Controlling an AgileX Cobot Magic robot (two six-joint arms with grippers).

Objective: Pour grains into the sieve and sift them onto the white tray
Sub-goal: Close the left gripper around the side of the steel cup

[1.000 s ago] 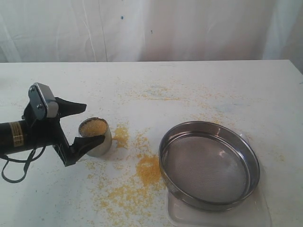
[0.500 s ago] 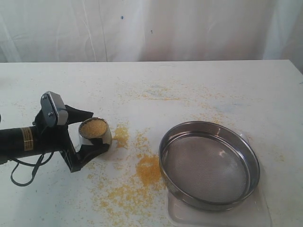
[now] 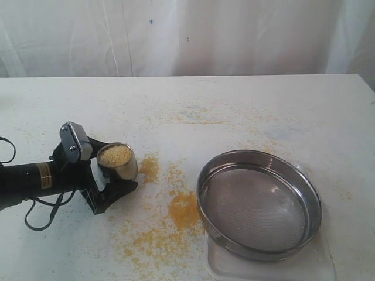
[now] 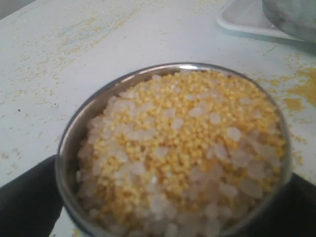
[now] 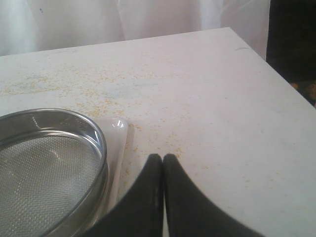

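A small steel cup (image 3: 119, 167) heaped with yellow and whitish grains (image 4: 182, 148) stands on the table at the left. My left gripper (image 3: 120, 168) is open with one black finger on each side of the cup, close against its wall. The sieve (image 3: 259, 205) rests empty on the white tray (image 3: 270, 270) at the right. In the right wrist view my right gripper (image 5: 163, 157) is shut and empty over the bare table, beside the sieve (image 5: 44, 168) and a corner of the tray (image 5: 116, 143). It does not show in the exterior view.
Spilled grains (image 3: 183, 211) lie scattered on the white table between cup and sieve, with thinner trails further back. A white curtain hangs behind the table. The table's right edge (image 5: 276, 79) runs well away from the right gripper.
My left gripper has dropped lower and slid forward, so its fingers now reach further around the cup. The cup, the sieve and the tray stay put.
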